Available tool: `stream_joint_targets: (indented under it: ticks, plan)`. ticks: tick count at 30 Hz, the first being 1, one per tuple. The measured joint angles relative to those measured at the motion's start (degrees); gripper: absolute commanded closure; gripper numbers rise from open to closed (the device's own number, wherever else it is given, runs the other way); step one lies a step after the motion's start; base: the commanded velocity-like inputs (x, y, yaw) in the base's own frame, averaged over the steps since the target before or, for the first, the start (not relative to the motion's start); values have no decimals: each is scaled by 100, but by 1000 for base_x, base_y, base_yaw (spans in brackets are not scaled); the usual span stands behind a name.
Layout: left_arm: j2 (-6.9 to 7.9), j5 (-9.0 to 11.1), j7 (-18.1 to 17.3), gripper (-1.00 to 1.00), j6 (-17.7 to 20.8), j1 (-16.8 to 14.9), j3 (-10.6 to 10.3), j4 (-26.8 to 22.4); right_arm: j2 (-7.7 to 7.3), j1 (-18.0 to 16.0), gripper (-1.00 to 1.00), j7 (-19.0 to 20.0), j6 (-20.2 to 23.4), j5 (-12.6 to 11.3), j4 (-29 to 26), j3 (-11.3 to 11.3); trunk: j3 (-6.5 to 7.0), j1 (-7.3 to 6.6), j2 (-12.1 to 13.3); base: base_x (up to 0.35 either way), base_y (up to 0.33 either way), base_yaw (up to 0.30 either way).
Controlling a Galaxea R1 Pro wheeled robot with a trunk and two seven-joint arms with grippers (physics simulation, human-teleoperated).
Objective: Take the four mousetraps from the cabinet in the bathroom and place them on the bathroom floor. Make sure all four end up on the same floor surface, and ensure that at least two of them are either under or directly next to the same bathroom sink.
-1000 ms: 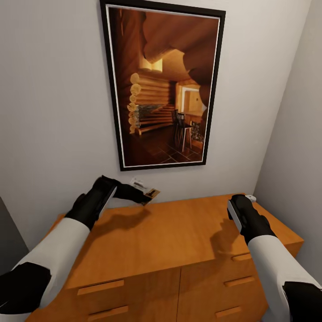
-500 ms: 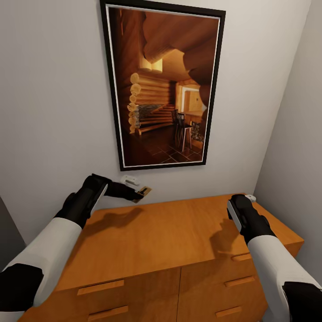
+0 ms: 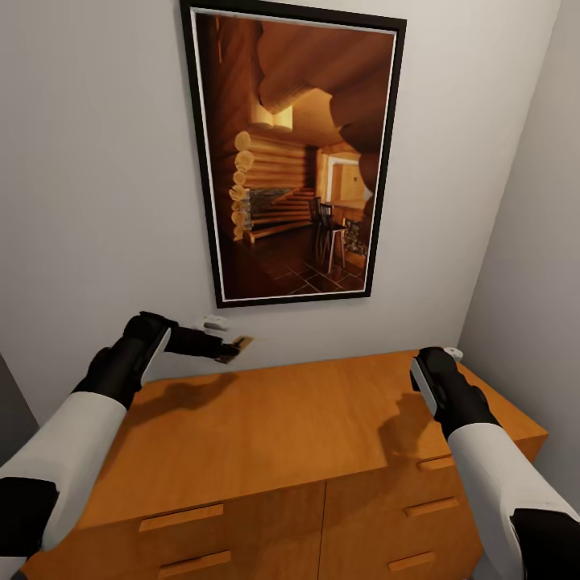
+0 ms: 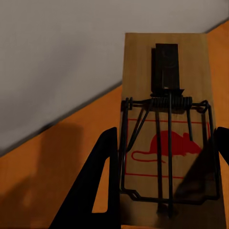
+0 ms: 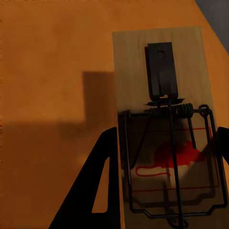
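Observation:
My left gripper (image 3: 225, 349) hangs above the back left of the orange-brown cabinet (image 3: 306, 419), close to the wall, shut on a small mousetrap (image 3: 240, 345). In the left wrist view that mousetrap (image 4: 164, 81), pale wood with a red mouse print and a wire spring, sits between the two black fingers (image 4: 102, 162). My right gripper (image 3: 433, 372) hovers over the cabinet's right end. The right wrist view shows a second mousetrap (image 5: 162, 81) held between its fingers (image 5: 102, 167), over the cabinet top (image 5: 47, 71).
A large black-framed picture (image 3: 294, 153) of a log interior hangs on the wall behind the cabinet. A grey side wall (image 3: 532, 242) stands close on the right. Drawer handles (image 3: 181, 517) show on the cabinet front. A small white part of my right gripper shows at the back right corner.
My left arm has swung to the left and slightly back toward the wall, carrying its mousetrap along. The right arm has barely moved.

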Motion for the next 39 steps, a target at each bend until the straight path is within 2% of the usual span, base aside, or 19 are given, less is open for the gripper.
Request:
stream_joint_targets:
  ticks: [12,30,36,39]
  plan:
    - [1,17,3,100,-4,0,11,-6,22,0,100,-4,-37,0,30,-5,0,1,0,-20,0,0]
    - [3,-13,9,100,172,0,0,89,88,0,100,1,-118,-22,34,-17,0,4,0,-321,0,0]
    - [-17,-18,10,100,179,0,-12,225,121,85,100,23,-570,-53,-50,-20,0,4,1,-346,0,0]
    - [-19,-24,10,100,171,0,-13,340,233,170,100,22,-973,-61,-90,-20,0,4,0,-346,0,0]
